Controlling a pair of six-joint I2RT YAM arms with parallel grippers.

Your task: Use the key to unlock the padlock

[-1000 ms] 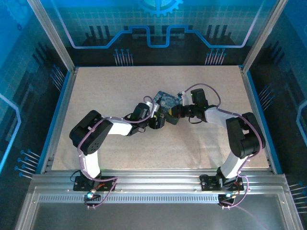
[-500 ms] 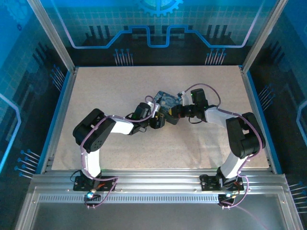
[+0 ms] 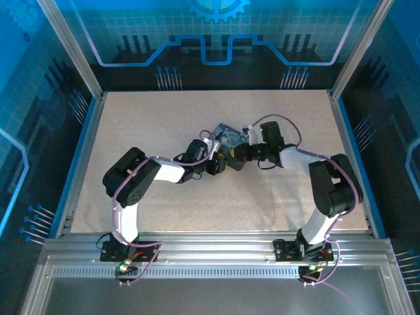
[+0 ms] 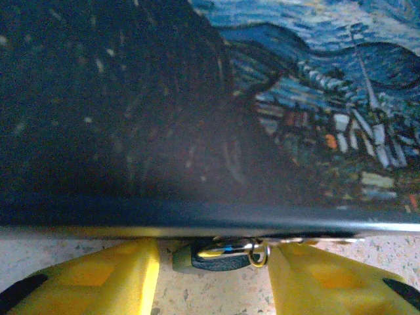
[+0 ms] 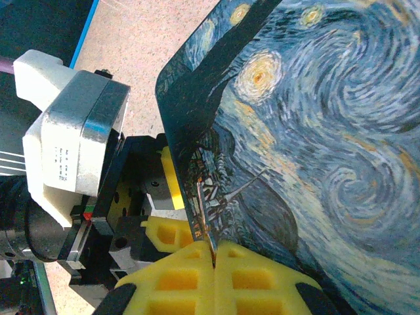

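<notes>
Left wrist view: the very small dark-bodied metal padlock [image 4: 220, 257] with its silvery shackle lies on the speckled beige table [image 4: 210, 298]. It sits right at the lower edge of the dark-blue rectangular starry-night tin [image 4: 295, 131], which looms over it and shades it. The left gripper [image 4: 213, 269] stands open, with a yellow pad on either side of the padlock. In the right wrist view, the right gripper [image 5: 213, 266] is pinched closed on a thin dark metal key [image 5: 209, 236], held above the tin's painted face.

we see the left arm's elbow has swung right since a second ago, carrying the left gripper [image 3: 218, 164] slightly closer to the tin [image 3: 228, 136].
</notes>
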